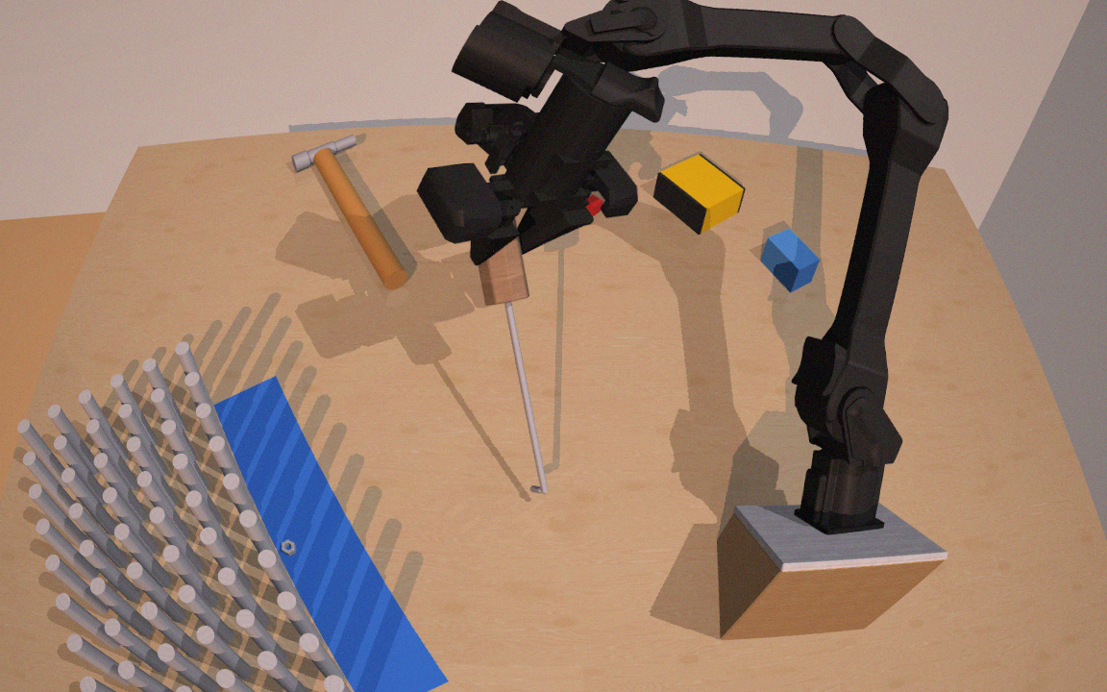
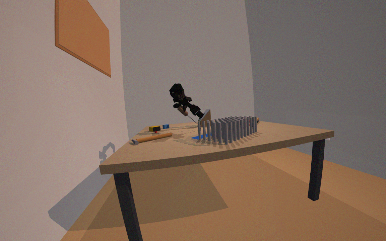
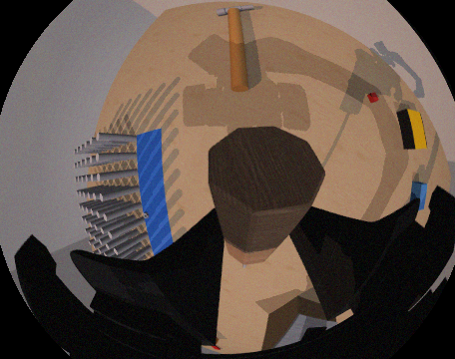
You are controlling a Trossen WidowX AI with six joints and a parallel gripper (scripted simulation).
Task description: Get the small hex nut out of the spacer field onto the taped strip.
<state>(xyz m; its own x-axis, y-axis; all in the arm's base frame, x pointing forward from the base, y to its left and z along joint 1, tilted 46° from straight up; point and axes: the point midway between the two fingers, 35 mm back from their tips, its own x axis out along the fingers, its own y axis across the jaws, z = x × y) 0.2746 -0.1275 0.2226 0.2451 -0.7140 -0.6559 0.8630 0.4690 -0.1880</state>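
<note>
My gripper [image 1: 502,245] [image 3: 251,210] is shut on the wooden handle [image 1: 504,280] [image 3: 263,186] of the hook tool. It holds the tool above the middle of the table. The thin metal rod [image 1: 526,395] points down and toward the front, and its hooked tip [image 1: 538,490] hangs well right of the blue taped strip [image 1: 316,525] [image 3: 152,186]. The small hex nut [image 1: 287,545] lies on the strip, close to the front row of standing grey spacers [image 1: 135,516] [image 2: 227,129] [image 3: 111,206]. The tool is clear of the nut and of the spacers.
A hammer [image 1: 356,210] [image 2: 152,138] [image 3: 237,54] lies at the back left. A yellow and black block [image 1: 701,192] [image 3: 411,128], a blue cube [image 1: 789,258] [image 3: 419,193] and a small red piece [image 1: 594,204] [image 3: 371,98] lie at the back right. The arm's base block [image 1: 824,572] stands front right.
</note>
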